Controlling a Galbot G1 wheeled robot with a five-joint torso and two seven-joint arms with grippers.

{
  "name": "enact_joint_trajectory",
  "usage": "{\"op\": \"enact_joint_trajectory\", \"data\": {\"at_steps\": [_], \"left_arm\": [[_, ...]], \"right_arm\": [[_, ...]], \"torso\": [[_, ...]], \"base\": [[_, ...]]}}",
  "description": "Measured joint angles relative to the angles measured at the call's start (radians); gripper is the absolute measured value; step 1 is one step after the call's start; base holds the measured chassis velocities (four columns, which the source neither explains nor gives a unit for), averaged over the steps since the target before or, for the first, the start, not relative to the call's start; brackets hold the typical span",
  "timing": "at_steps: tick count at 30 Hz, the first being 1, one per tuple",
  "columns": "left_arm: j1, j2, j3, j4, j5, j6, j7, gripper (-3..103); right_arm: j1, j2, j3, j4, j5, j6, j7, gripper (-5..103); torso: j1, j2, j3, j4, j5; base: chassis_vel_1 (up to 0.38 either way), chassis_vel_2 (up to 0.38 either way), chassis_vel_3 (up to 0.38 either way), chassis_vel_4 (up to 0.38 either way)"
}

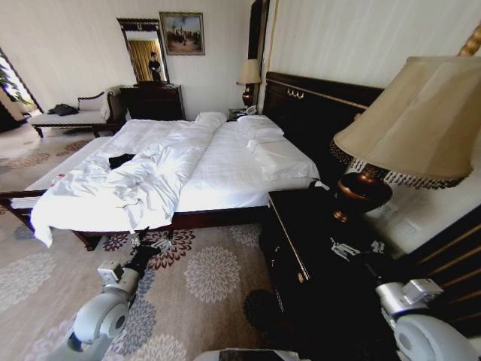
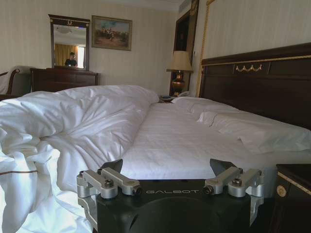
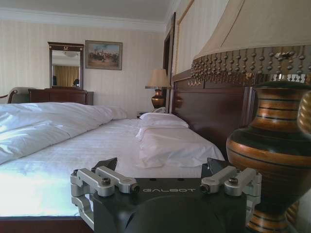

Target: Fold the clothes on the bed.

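Left gripper (image 1: 148, 242): held low over the patterned carpet (image 1: 210, 278), just short of the bed's near side rail. In the left wrist view its fingers (image 2: 112, 165) stand wide apart, with nothing between them and nothing touched.

Right gripper (image 1: 352, 248): held above the dark bedside cabinet (image 1: 301, 248), close beside the table lamp (image 1: 376, 180). In the right wrist view its fingers (image 3: 108, 162) also stand wide apart and carry nothing; whether they touch the cabinet top cannot be told.

T-shirt (image 1: 120, 160): a small dark heap lying on the white bedding on the far-left part of the mattress, well apart from both grippers. Any lettering is too small to make out.

Bed (image 1: 225, 169): wide, with white sheets and a dark frame and headboard (image 1: 316, 105). The duvet (image 1: 143, 184) is bunched and rumpled over the left half and hangs over the near corner; the right half shows smooth sheet.

Pillows (image 1: 259, 139): lined up along the headboard side, flat and white.

Room behind: a dark dresser (image 1: 154, 101) with a mirror (image 1: 143, 53) and a framed picture (image 1: 182, 33) on the far wall, and a pale bench (image 1: 71, 114) to the left.
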Motion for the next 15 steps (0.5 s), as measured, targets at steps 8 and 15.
{"op": "enact_joint_trajectory", "data": {"at_steps": [8, 15], "left_arm": [[0.009, -0.019, 0.007, 0.001, 0.017, 0.0, 0.0, 100], [0.022, -0.023, 0.001, -0.001, 0.024, 0.0, 0.0, 100]], "right_arm": [[-0.004, 0.009, 0.0, 0.002, -0.002, 0.001, -0.001, 100], [-0.001, 0.027, -0.015, 0.002, -0.008, 0.001, -0.001, 100]], "torso": [[0.0, 0.0, 0.0, -0.0001, 0.0002], [0.0, 0.0, 0.0, 0.0, 0.0002]], "base": [[-0.121, 0.116, 0.131, -0.116], [-0.113, 0.125, 0.113, -0.118]]}}
